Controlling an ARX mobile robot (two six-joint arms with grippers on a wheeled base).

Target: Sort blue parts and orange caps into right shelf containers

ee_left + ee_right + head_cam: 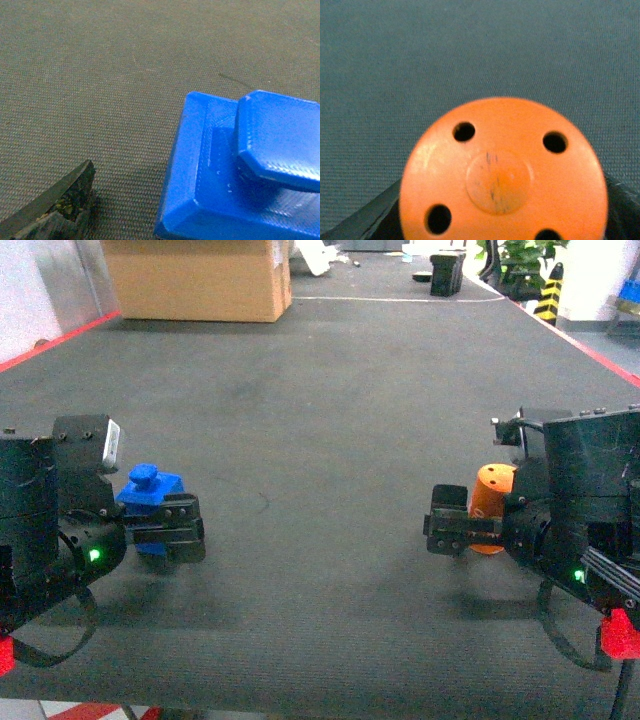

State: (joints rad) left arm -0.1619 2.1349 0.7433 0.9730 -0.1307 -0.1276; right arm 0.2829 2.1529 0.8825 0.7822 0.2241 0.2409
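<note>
The left gripper (168,535) sat near the left edge of the dark mat (320,420), its jaws open around a blue part (150,495), whose knob stood up just above the fingers; the left wrist view showed that part filling the lower right, with one dark fingertip (65,200) at the lower left. The right gripper (455,530) sat near the right edge, open around an orange cap (492,502); the right wrist view showed the cap's round face (502,175) with its small holes, close to the lens. No blue bin or shelf was visible in any view; a cardboard box (195,278) stood far off at the left. Judged from this, neither piece had been picked up or delivered; picking them up and carrying them to the right shelf containers and releasing each into its bin was left, along with any pieces out of sight.
</note>
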